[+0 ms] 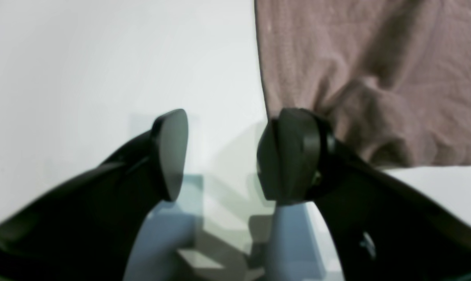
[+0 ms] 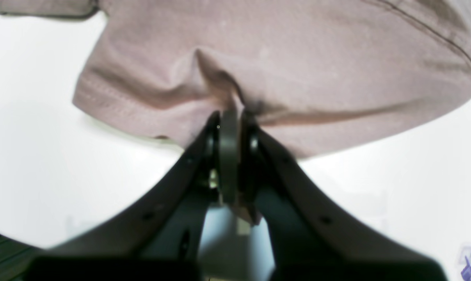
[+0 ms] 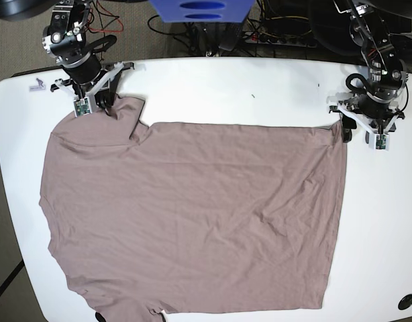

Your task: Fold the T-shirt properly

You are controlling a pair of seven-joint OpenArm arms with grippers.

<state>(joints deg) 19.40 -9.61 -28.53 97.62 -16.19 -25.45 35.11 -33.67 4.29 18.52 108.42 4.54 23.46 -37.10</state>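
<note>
The mauve-brown T-shirt [image 3: 192,215] lies spread flat on the white table [image 3: 233,90], sleeves toward the left of the base view and hem toward the right. My right gripper [image 3: 104,107] is at the far left sleeve. In the right wrist view it [image 2: 229,117] is shut on a pinched fold of the T-shirt [image 2: 282,66] near the sleeve hem. My left gripper [image 3: 357,129] is at the far right hem corner. In the left wrist view it [image 1: 223,156] stands open, and one of its fingers [image 1: 294,156] rests against the puckered corner of the T-shirt [image 1: 375,78]; nothing is between the pads.
Cables, a power strip and a blue object [image 3: 202,12] lie beyond the table's far edge. A small sticker [image 3: 37,84] sits at the far left corner. A black round hole [image 3: 406,301] is near the front right edge.
</note>
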